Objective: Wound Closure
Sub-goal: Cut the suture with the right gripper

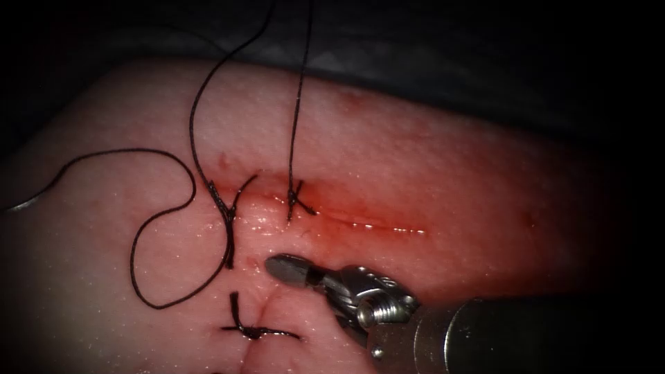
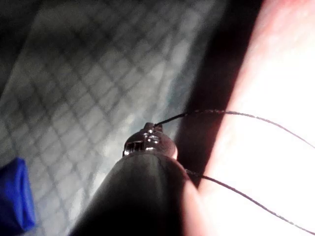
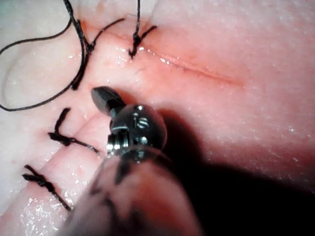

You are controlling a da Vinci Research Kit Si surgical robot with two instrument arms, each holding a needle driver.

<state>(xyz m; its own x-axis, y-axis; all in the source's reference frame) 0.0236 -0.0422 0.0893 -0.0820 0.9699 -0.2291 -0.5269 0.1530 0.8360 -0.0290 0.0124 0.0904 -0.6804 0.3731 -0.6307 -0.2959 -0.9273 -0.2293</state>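
The tissue (image 1: 429,173) has a cut (image 1: 367,223) with red fluid along it. Dark stitches with knots (image 1: 227,211) (image 1: 298,202) cross its left part, and another knot (image 1: 249,332) lies nearer. My right tool (image 1: 285,268) hovers just in front of the cut, jaws shut and holding nothing; its tip (image 3: 102,96) shows close up. Two thread strands (image 1: 296,104) rise from the stitches out of the top. My left tool (image 2: 147,135) holds the thread (image 2: 206,112) at its tip, off the tissue. A loose thread loop (image 1: 149,228) ends at a grey curve, probably the needle (image 1: 24,202), lying on the tissue far left.
Dark cloth (image 1: 450,48) lies behind the tissue. A gridded mat (image 2: 98,78) and a blue object (image 2: 15,196) lie beside the tissue near the left tool. Older stitches (image 3: 64,137) (image 3: 42,182) sit by the right tool's shaft.
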